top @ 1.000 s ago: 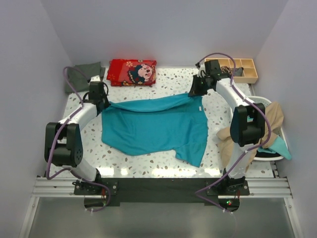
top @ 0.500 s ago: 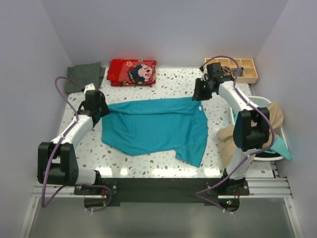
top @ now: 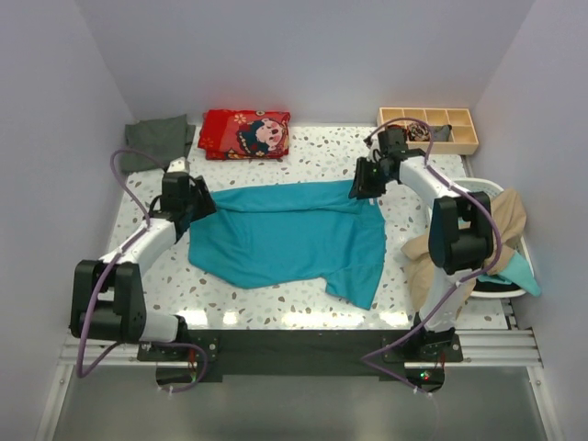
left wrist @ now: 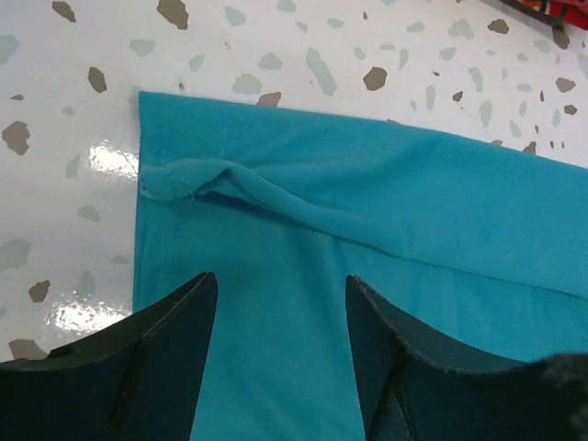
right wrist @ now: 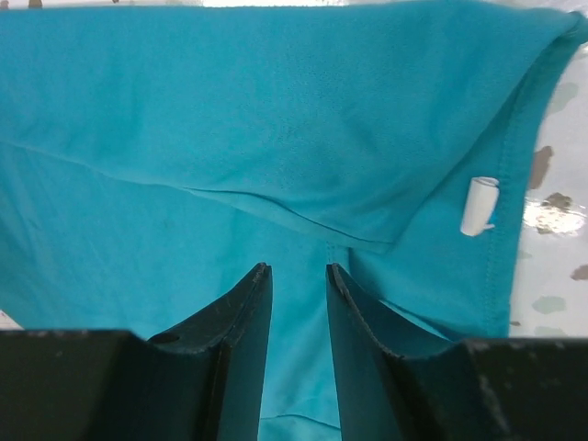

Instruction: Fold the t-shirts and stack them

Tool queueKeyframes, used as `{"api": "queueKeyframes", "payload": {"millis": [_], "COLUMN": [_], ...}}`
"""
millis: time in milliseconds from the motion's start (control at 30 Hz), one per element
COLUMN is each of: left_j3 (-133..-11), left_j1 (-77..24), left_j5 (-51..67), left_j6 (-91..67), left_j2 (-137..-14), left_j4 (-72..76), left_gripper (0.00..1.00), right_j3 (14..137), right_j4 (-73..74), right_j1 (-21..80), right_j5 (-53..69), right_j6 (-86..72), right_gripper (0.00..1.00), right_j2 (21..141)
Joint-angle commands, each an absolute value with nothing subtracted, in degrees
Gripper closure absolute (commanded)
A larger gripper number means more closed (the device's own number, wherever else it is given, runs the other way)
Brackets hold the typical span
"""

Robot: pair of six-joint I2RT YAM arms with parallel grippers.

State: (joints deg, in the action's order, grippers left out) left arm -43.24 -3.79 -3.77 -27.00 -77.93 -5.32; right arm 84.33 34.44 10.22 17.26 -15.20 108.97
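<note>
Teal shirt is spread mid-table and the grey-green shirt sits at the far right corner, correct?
No. The grey-green shirt sits at the far left corner, as the top external view shows. The teal shirt is indeed spread mid-table.

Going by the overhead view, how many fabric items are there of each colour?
Teal: 2, the spread t-shirt and a piece in the basket
Dark grey-green shirt: 1
Beige cloth: 1
Red printed fabric: 1
Total: 5
</note>
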Motion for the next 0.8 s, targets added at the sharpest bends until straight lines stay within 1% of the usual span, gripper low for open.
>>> {"api": "queueKeyframes", "payload": {"millis": [0,200,333,400,433,467,533,567,633,667,733,767], "left_j3": [-45.60,-49.48,-48.34,-47.72,-48.33,-49.73,-50.80,-51.15,-51.24,-51.33,-51.42,-51.15], "left_j1": [-3.96,-3.96,-3.96,-3.87,-3.69,-3.69,-3.78,-3.78,-3.78,-3.69,-3.78,-3.69], "left_j5": [-2.90,-3.87,-5.53,-5.10,-4.75,-4.83,-5.36,-5.62,-6.50,-6.85,-8.08,-8.35], "left_j6": [-27.25,-28.29,-30.49,-31.89,-32.25,-32.52,-33.22,-33.48,-34.01,-34.27,-34.98,-35.24], "left_j2": [-81.91,-89.11,-92.37,-92.64,-93.33,-93.77,-94.83,-95.18,-95.88,-95.98,-96.15,-96.24], "left_j4": [3.25,2.90,4.65,6.94,6.33,4.67,3.26,3.34,3.43,3.43,3.43,3.69], "left_gripper": [0.37,0.36,0.36,0.33,0.30,0.18,0.17,0.18,0.25,0.34,0.47,0.58], "right_j3": [85.24,90.35,91.14,91.05,91.05,91.05,90.79,90.70,90.62,90.62,90.44,90.27], "right_j4": [28.92,27.69,26.72,26.89,27.33,27.68,27.77,27.60,27.34,27.33,27.33,27.33], "right_j1": [11.77,13.36,13.71,13.71,13.80,13.80,13.71,13.71,13.71,13.80,13.71,13.71], "right_j5": [23.37,25.92,26.54,27.16,27.16,26.90,26.46,26.54,27.59,27.86,28.04,27.95], "right_j6": [-16.43,-17.66,-17.93,-17.58,-17.14,-16.88,-16.44,-16.44,-16.70,-16.70,-16.53,-16.44], "right_gripper": [0.65,0.65,0.65,0.65,0.65,0.65,0.65,0.65,0.65,0.65,0.65,0.65], "right_j2": [111.26,116.01,116.63,116.72,116.72,116.72,116.63,116.63,117.07,117.16,117.25,117.25]}}
